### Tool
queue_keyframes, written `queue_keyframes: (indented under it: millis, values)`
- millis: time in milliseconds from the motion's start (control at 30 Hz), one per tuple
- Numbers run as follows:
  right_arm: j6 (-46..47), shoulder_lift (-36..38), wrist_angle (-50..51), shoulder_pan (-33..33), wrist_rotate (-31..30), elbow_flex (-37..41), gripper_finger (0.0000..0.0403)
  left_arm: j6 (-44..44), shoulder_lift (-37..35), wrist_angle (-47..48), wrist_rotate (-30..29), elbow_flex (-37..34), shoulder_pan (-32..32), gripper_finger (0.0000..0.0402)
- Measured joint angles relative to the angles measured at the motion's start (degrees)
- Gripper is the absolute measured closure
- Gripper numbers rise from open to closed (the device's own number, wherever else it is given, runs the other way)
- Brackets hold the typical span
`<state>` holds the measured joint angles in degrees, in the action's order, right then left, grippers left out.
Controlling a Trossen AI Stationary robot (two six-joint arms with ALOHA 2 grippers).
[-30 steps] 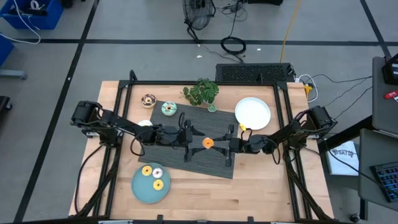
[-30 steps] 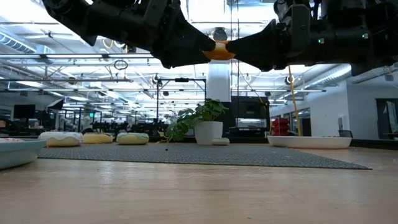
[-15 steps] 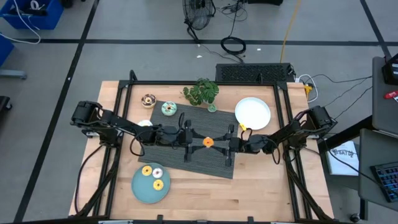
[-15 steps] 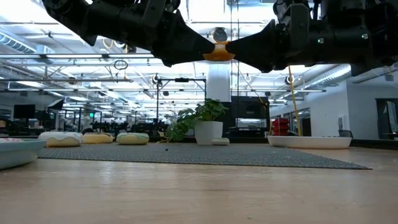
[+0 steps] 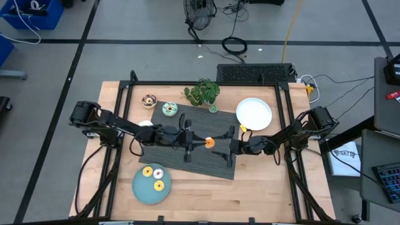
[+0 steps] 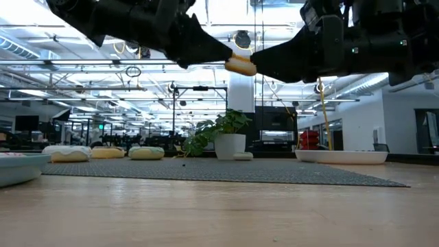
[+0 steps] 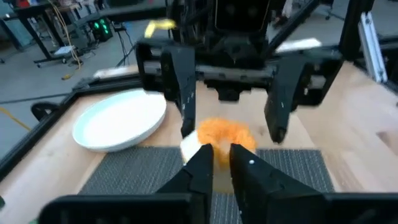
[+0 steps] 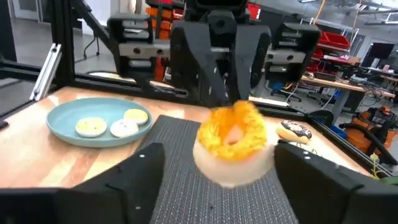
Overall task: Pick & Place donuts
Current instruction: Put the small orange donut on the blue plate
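Transferring: orange donut (image 5: 210, 142) held mid-air above mat centre, for handover.
Left gripper (image 5: 201, 142): jaws clamped on donut, from 9 o'clock.
Right gripper (image 5: 226, 144): jaws spread, donut released.

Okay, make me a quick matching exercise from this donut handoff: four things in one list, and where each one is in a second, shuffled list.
Things:
1. orange donut
2. white plate
3. teal plate
4. brown donut

Places:
A. on bare wood by the plant
B. holding three donuts
C. in the left gripper, above the mat
D. empty, near the right arm

Pairs: 1-C, 2-D, 3-B, 4-A
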<state>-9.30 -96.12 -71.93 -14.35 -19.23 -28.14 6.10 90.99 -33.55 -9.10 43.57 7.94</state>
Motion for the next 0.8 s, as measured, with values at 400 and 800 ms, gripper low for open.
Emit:
queue_keyframes:
  millis: [400, 800]
  values:
    - [0.3, 1.8, 0.3, -0.1, -0.2, 0.0, 0.0080, -0.3, -5.4, 9.8, 0.4, 0.0, 0.0, 0.0391]
    - [10.9, 2.0, 18.0, 1.3, -0.9, 0.0, 0.0083, -1.4, -5.6, 20.9, -0.2, 0.0, 0.2, 0.0367]
